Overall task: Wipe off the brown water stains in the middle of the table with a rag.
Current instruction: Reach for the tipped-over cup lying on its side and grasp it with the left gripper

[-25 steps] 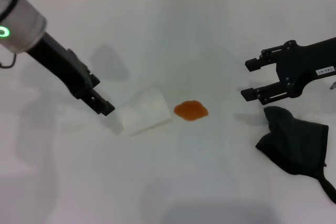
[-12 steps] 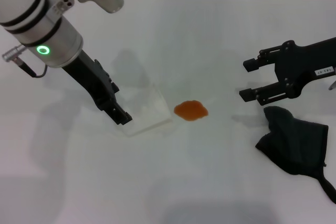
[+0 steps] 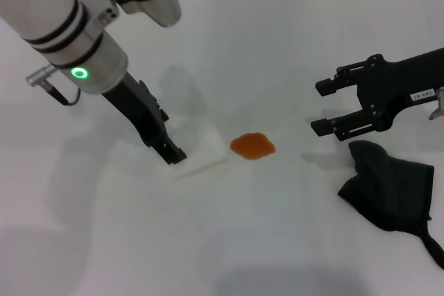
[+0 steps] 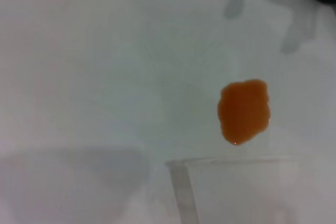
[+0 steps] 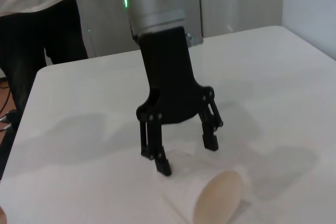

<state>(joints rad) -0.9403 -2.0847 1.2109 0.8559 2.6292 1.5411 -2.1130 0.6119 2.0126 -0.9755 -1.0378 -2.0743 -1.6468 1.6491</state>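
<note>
Black rag (image 3: 390,190) — unreadable label on right hand (image 3: 320,107)

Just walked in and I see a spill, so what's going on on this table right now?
The left gripper hangs open over a white paper cup lying on its side on the table. Beside the cup sits the orange-brown stain, not yet wiped. The right gripper, also open, hovers near the black rag, which lies untouched on the robot's right.

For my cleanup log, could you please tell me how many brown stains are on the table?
1. The brown water stains form one blot mid-table, beside the tipped paper cup, left of the rag. None seems hidden.
</note>
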